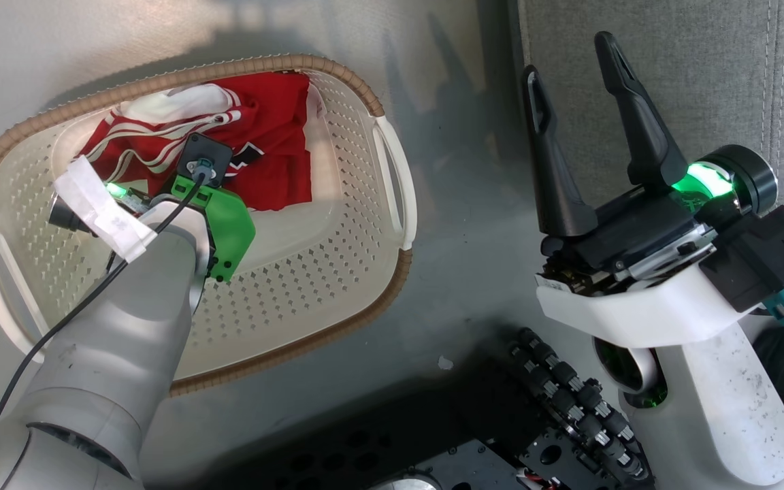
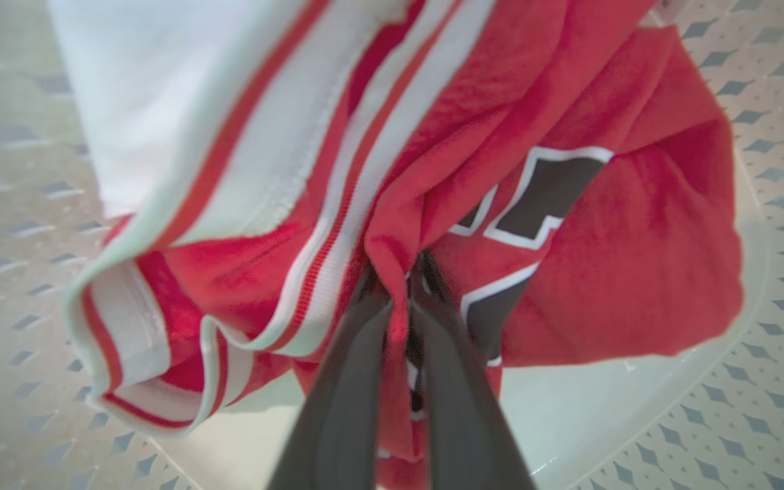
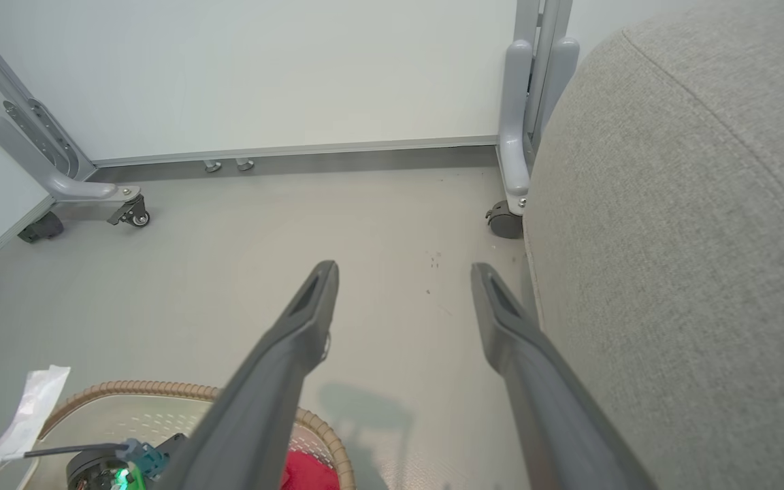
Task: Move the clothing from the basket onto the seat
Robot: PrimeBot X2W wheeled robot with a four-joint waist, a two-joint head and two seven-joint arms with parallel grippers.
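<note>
The clothing (image 1: pixel 269 129), a red jersey with white stripes and black-white lettering, lies bunched in the far part of the cream basket (image 1: pixel 337 327) on the floor. My left arm reaches down into the basket, its wrist (image 1: pixel 208 197) over the jersey. In the left wrist view my left gripper (image 2: pixel 402 286) is shut on a fold of the jersey (image 2: pixel 637 258), red cloth pinched between the fingers. My right gripper (image 1: pixel 569 58) hangs open with nothing in it beside the grey seat (image 1: pixel 671 68). In the right wrist view the right gripper (image 3: pixel 403 272) is left of the seat (image 3: pixel 691 238).
Grey floor (image 1: pixel 460 204) separates the basket from the seat. A white panel on a wheeled frame (image 3: pixel 514 170) stands beyond, with casters (image 3: pixel 137 216) near the floor. My own dark base (image 1: pixel 501 435) is at the bottom of the head view. The basket rim (image 3: pixel 160 391) shows left of the right gripper.
</note>
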